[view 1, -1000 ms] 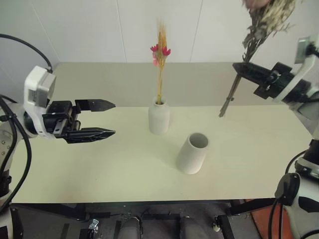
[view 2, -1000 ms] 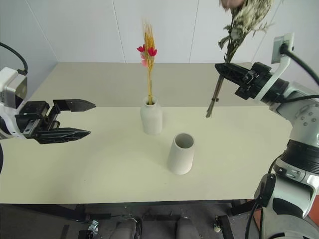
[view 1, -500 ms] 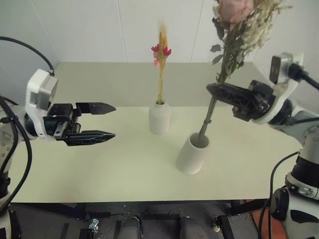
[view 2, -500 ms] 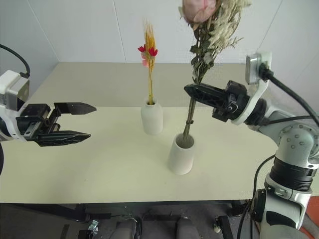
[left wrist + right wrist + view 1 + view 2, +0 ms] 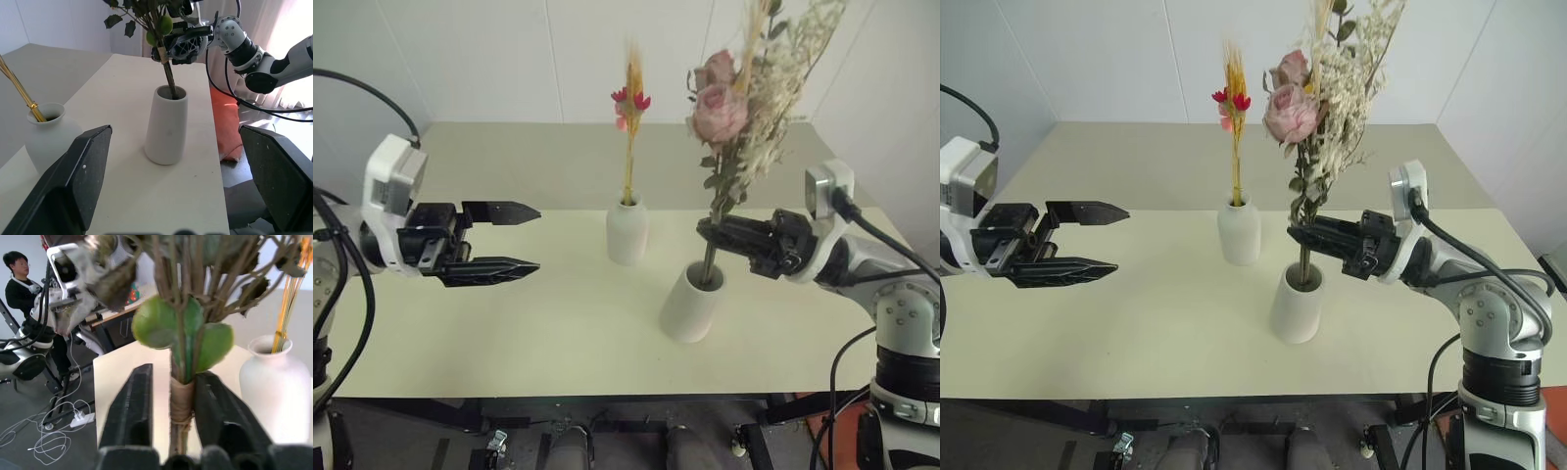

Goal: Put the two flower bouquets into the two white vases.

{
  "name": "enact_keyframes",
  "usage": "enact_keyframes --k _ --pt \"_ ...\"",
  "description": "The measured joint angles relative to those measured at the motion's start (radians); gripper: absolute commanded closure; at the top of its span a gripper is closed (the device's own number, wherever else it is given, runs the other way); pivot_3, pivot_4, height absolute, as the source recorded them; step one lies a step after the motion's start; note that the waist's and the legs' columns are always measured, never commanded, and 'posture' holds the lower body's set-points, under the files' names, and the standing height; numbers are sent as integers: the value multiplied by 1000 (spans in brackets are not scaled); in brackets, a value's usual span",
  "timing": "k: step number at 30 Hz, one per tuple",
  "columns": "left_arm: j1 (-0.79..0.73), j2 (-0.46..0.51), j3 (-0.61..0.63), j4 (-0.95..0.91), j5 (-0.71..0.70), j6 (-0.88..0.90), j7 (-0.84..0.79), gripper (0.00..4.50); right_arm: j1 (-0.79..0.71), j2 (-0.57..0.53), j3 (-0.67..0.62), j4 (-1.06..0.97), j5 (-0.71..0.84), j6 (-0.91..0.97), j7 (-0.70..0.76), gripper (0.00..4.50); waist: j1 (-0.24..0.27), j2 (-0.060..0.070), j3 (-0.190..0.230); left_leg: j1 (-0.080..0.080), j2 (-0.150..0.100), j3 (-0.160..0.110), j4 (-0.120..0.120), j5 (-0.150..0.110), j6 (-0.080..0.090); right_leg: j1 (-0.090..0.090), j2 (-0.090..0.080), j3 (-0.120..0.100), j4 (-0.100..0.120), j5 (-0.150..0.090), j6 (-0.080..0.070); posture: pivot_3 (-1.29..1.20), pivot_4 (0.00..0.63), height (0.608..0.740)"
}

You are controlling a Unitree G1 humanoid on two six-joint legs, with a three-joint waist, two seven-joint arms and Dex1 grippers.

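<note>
The bushy bouquet of pink roses (image 5: 724,108) stands with its dark stem down in the wide-mouthed white vase (image 5: 690,304) at the table's middle. My right gripper (image 5: 705,233) reaches in from the right, just above the vase's mouth. Its jaws sit on either side of the wrapped stem (image 5: 181,401), and a gap shows between one finger (image 5: 134,406) and the stem. The thin yellow-orange bunch with red blossoms (image 5: 629,98) stands in the small bottle-shaped vase (image 5: 626,233) behind and to the left. My left gripper (image 5: 538,236) hovers open and empty over the table's left side, pointing toward the vases.
The pale table (image 5: 509,333) has free surface in front of and around both vases. A white wall rises behind it. A person (image 5: 19,284) stands by equipment and floor cables beyond the table's left end.
My right gripper came down and to the left with the rose bouquet, its stem sank into the wide vase, and the jaws have parted. The left gripper kept still.
</note>
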Motion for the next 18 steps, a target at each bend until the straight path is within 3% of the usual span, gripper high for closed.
enact_keyframes --k 4,6,18 --pt "-6 1 -6 3 5 -1 -7 0 61 -51 6 -29 1 -22 71 536 2 0 0 0 0 0 0 0 0 0 0 0 0 0 0 0 150 740" --pt "-11 1 -11 4 6 -1 -9 0 82 -77 6 -39 0 -37 102 52 2 0 0 0 0 0 0 0 0 1 0 0 0 0 0 0 150 740" --pt "-21 1 -24 22 28 -8 -15 0 220 -281 25 23 -189 -238 319 52 5 0 0 1 0 0 1 0 0 1 1 0 0 -3 5 0 150 740"
